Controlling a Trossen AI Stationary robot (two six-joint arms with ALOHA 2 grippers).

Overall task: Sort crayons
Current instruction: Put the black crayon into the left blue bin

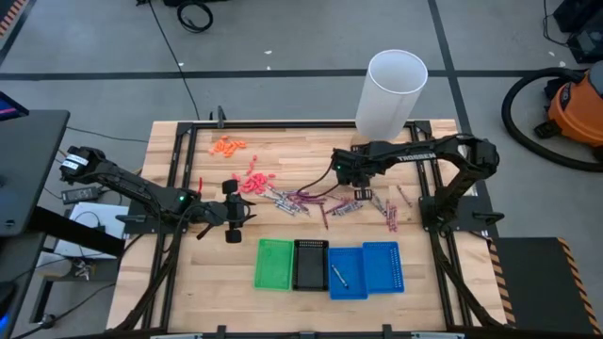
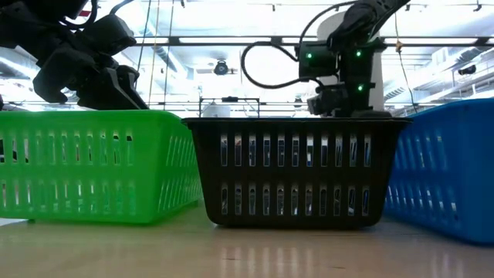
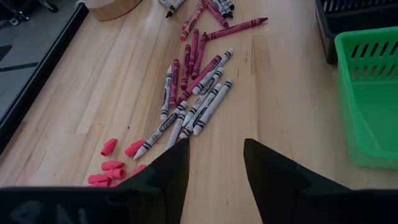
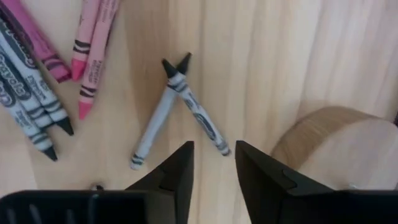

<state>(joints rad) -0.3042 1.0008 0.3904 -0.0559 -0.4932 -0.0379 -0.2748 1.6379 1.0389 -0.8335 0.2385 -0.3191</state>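
Observation:
Grey, maroon and pink crayons lie scattered flat on the wooden table's middle. One grey crayon lies in a blue tray. My right gripper hangs open over the pile's far right part, pointing steeply down. In the right wrist view two grey crayons cross at their tips just ahead of its fingers, untouched. My left gripper waits open at the pile's left end. In its wrist view grey crayons and maroon ones lie ahead of it.
Green, black and two blue trays stand in a row near the front edge. A white cylinder stands at the far edge behind my right gripper. Orange bits and coral-pink bits lie far left of the crayons.

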